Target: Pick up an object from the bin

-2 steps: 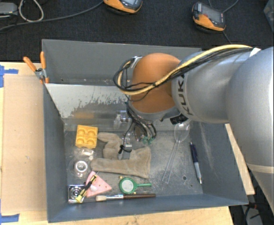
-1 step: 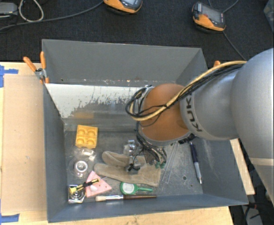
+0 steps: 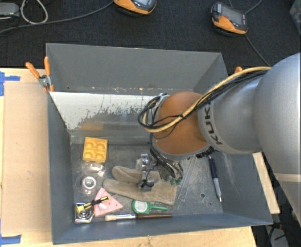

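Note:
My gripper hangs below the orange wrist cover in the middle of the bin, its fingertips down on a tan cloth glove that lies flat on the floor. Part of the gripper is hidden by the cover. A green and white round thing lies just in front of the glove, beside a thin brown-handled brush. Something green peeks out under the gripper's right side.
At the left lie a yellow moulded block, a clear round lid, a pink triangle and a small yellow and black tape measure. A blue pen lies on the right. The big grey arm covers the bin's right side.

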`<state>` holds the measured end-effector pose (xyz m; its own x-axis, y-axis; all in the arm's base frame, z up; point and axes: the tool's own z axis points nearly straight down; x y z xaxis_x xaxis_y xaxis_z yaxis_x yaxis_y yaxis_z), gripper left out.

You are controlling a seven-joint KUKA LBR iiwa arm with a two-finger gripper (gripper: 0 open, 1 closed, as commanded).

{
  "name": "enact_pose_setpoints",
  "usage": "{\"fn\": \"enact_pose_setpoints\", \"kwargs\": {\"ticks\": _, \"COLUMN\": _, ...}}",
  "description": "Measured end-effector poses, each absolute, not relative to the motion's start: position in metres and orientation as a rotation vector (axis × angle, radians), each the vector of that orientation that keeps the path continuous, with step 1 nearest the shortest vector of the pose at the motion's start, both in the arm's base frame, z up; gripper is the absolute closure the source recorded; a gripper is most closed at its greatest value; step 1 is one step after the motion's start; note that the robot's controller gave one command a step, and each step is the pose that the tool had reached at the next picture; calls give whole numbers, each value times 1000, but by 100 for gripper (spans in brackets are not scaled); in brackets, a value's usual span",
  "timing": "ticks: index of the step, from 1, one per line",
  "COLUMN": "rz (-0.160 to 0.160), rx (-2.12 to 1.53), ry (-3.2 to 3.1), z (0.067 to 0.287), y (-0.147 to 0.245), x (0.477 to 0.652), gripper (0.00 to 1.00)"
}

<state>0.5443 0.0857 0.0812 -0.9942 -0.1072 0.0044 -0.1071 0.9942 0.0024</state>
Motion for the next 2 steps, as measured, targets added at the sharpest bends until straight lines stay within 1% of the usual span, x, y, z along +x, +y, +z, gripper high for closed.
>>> {"fn": "enact_pose_setpoints", "kwargs": {"ticks": 1, "rz": -2, "rx": 188, "ry": -3126, "z": 179, "y": 90, "x": 535, "gripper": 100}}
{"fn": "enact_pose_setpoints", "kwargs": {"ticks": 2, "rz": -3, "rx": 204, "ry": -3121, "z": 188, "y": 107, "x": 560, "gripper": 100}}
